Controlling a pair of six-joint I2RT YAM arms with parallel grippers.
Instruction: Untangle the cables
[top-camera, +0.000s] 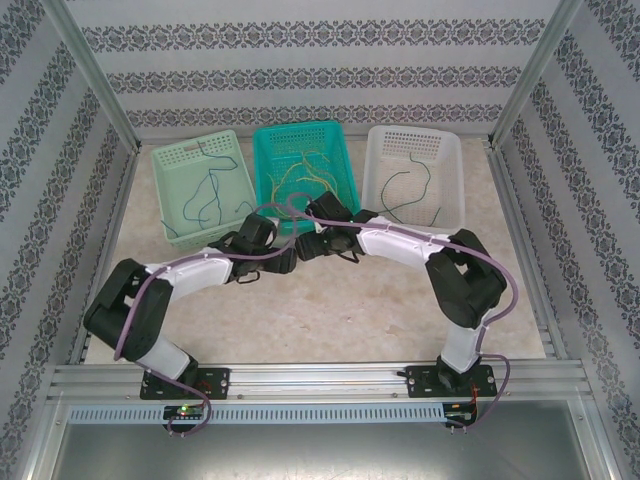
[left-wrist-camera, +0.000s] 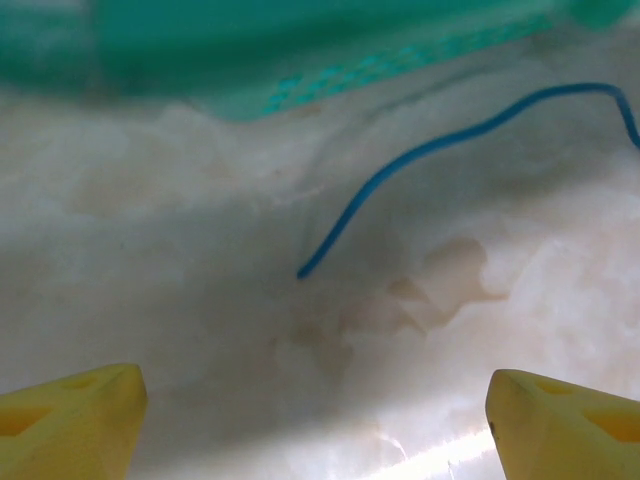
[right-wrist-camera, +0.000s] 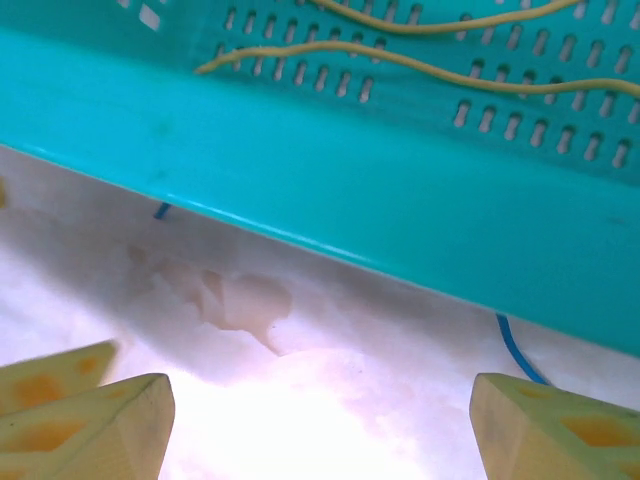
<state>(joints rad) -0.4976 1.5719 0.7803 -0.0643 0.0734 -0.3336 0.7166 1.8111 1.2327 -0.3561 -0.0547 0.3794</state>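
A tangle of yellow cables lies in the teal basket. In the left wrist view a blue cable curves over the pale tabletop, its loose end ahead of my left gripper, which is open with bare table between its yellow fingertips. My right gripper is also open and empty, low over the table just in front of the teal basket's wall. Yellow cables show past that wall, and a short blue piece pokes out beneath it. In the top view both grippers meet at the basket's near edge.
A light green basket with a blue cable stands at the back left. A white basket with a dark cable is at the back right. Metal frame posts and patterned walls close in the sides.
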